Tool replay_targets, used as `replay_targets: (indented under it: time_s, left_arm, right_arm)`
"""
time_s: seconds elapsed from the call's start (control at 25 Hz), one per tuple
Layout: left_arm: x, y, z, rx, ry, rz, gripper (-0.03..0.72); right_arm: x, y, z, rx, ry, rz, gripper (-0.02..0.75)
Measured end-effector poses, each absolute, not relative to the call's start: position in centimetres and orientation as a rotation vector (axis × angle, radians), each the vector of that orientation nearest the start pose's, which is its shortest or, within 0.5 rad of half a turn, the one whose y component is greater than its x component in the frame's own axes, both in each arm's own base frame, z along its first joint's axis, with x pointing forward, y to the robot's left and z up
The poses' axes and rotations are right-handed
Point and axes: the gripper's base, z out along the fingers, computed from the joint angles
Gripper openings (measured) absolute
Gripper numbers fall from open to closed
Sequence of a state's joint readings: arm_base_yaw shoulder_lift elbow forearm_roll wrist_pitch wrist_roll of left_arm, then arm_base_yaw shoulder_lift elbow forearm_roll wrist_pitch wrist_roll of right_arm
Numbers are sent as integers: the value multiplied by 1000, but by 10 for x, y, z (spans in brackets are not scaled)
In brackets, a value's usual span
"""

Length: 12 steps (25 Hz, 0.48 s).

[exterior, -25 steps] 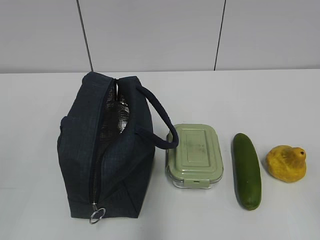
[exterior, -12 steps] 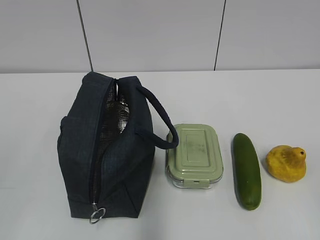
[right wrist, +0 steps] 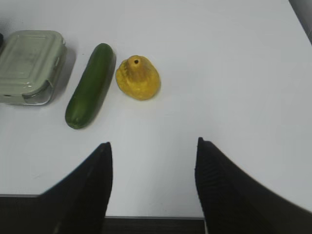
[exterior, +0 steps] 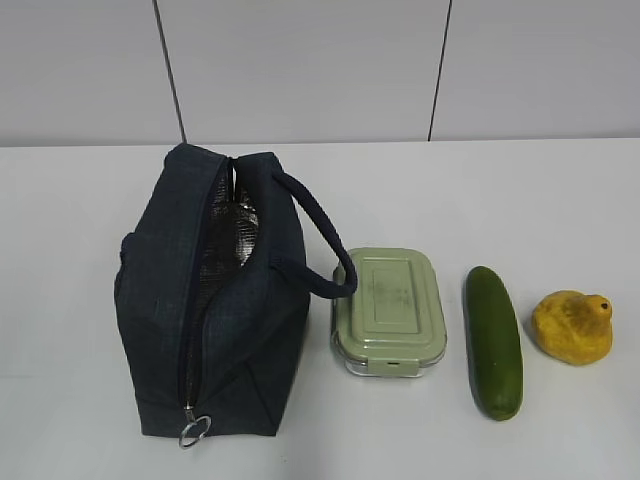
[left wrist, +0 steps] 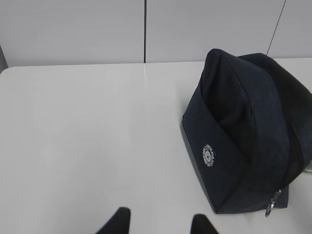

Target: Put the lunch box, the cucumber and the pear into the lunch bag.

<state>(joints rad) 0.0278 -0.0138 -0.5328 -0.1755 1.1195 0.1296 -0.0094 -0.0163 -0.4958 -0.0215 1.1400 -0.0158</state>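
While our 2 grippers, left gripper [left wrist: 157,225] and right gripper [right wrist: 153,168], gape empty, lunch bag [exterior: 215,300] unzipped far left, lunch box [exterior: 388,310], cucumber [exterior: 494,341], pear [exterior: 572,325] rightward.

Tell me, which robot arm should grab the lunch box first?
Probably the right. Its open gripper looks at the lunch box, cucumber and pear; the left gripper faces the lunch bag.

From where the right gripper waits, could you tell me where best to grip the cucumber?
Probably across the middle of the cucumber, coming down from above with the jaws spanning its narrow width. It lies flat, with clear table between it and both the lunch box and the pear.
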Motion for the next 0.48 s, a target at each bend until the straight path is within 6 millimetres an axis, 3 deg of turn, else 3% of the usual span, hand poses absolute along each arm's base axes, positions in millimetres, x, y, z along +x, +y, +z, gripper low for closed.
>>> replay_targets:
  time_s: [0.36, 0.48]
  left_arm:
    - [-10, -20, 286, 205, 2062, -248, 241]
    - [-1, -17, 298, 254, 2119, -231, 241]
  right_arm:
    - [-11, 8, 271, 12, 2107, 119, 430]
    - [-10, 10, 277, 15, 2128, 147, 430]
